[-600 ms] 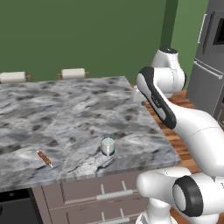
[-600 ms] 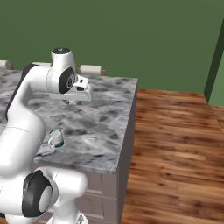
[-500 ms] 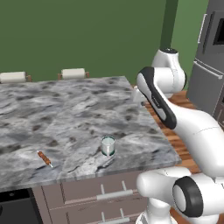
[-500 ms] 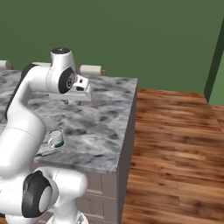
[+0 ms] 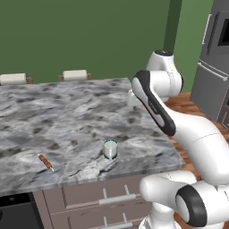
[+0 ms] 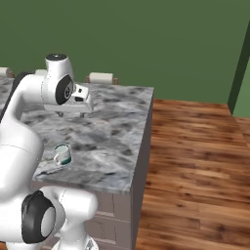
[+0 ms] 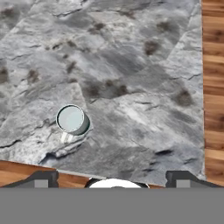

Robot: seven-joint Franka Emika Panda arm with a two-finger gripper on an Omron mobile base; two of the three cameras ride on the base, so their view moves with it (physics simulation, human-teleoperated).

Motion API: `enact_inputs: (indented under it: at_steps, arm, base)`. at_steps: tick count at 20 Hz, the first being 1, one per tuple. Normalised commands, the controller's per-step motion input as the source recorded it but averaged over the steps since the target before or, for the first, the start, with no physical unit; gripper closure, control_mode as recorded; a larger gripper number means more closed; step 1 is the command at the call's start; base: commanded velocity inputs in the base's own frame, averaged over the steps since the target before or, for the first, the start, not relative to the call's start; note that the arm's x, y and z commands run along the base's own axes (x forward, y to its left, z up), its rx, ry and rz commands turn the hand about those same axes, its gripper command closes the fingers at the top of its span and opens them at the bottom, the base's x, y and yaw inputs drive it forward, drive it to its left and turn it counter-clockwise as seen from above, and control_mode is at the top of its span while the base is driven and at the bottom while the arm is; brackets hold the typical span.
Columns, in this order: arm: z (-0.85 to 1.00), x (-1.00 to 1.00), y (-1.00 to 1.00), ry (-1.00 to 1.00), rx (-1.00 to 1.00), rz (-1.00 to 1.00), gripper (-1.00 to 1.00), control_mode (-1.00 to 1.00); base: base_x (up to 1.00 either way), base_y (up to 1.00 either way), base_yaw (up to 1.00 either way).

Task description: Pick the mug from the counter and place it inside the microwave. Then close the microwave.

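Near the front edge of the desk (image 5: 80, 107), the mug (image 5: 110, 149) stands upright on the marbled stone, mouth up, its long axis vertical. From the right base view I can make out its handle (image 6: 57, 159) sticking out sideways toward the desk's near edge; in the hand view the same handle shows as a pale stub below the rim. A thin orange-brown stick (image 5: 45, 161) lies well apart from it, further along the front edge.

My end effector (image 6: 71, 114) hangs above the desk, well back from the mug and high over the stone, its fingers spread wide with nothing between them. I judge the reach toward the mug has hardly begun.

What worries me: the mug sits close to the edge, so a descent that lands off-centre could nudge it over the lip onto the wood floor (image 6: 195, 146). Closing across the handle rather than the round body could twist the mug or let it slip. The glossy wall looks smooth, so I would want the fingers square on either side of the body before I lift. I cannot see the microwave clearly from here.
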Motion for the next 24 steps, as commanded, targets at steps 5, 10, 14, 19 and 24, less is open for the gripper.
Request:
enact_inputs:
  at_steps: [5, 10, 14, 19, 24]
  arm:
    - [-0.08, -0.05, 0.47, 0.00, 0.00, 0.01, -1.00, -1.00]
    - [-0.16, 0.00, 0.18, 0.00, 0.00, -0.06, -1.00, -1.00]
    - [-0.14, 0.00, 0.10, 0.07, 0.00, -0.23, -1.00, -1.00]
    - [-0.05, -0.08, 0.00, 0.19, 0.02, -0.34, -1.00, -1.00]
    - [-0.19, -0.10, 0.04, 0.15, 0.07, -0.15, -1.00, -1.00]
  base:
    - [0.00, 0.00, 0.00]
    - [0.00, 0.00, 0.00]
    - [0.00, 0.00, 0.00]
    - [0.00, 0.00, 0.00]
    - [0.00, 0.00, 0.00]
